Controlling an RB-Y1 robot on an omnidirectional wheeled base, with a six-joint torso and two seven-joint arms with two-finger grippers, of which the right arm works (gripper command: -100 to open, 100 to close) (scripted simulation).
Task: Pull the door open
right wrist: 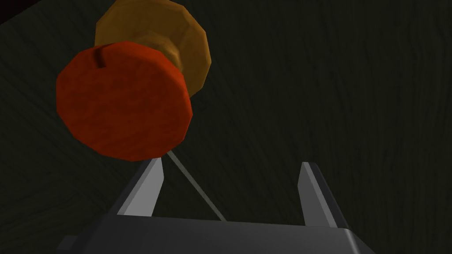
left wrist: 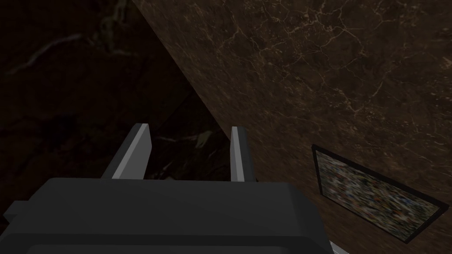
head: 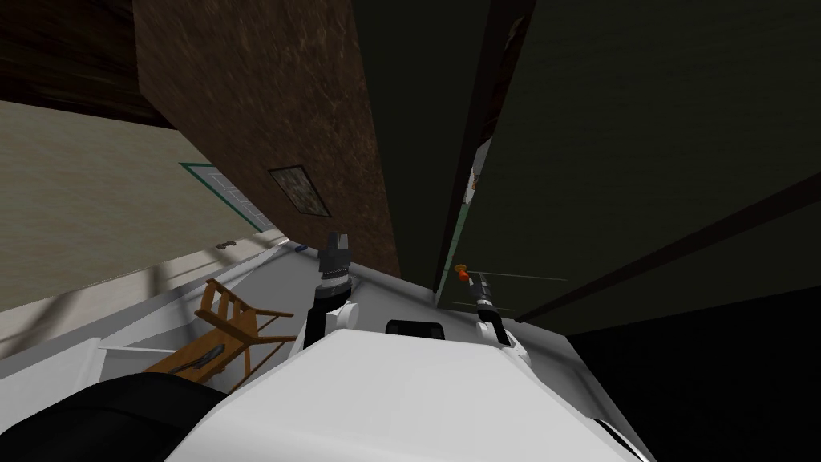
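Observation:
A dark door [head: 641,160] stands ahead on the right, slightly ajar, with a narrow gap along its edge. On it sits a round orange-red knob [head: 462,273] on a tan collar. In the right wrist view the knob [right wrist: 123,101] is close, just off one fingertip and outside the gap. My right gripper [right wrist: 229,169] is open and holds nothing. In the head view my right gripper [head: 475,282] sits just below the knob. My left gripper [left wrist: 190,132] is open and empty, raised toward the brown wall; in the head view it [head: 336,237] stands left of the door.
A brown marbled wall [head: 272,104] with a small framed picture [head: 299,191] flanks the door on the left. A wooden chair [head: 232,321] stands upright on the floor at my left. A black area [head: 721,385] shows at lower right.

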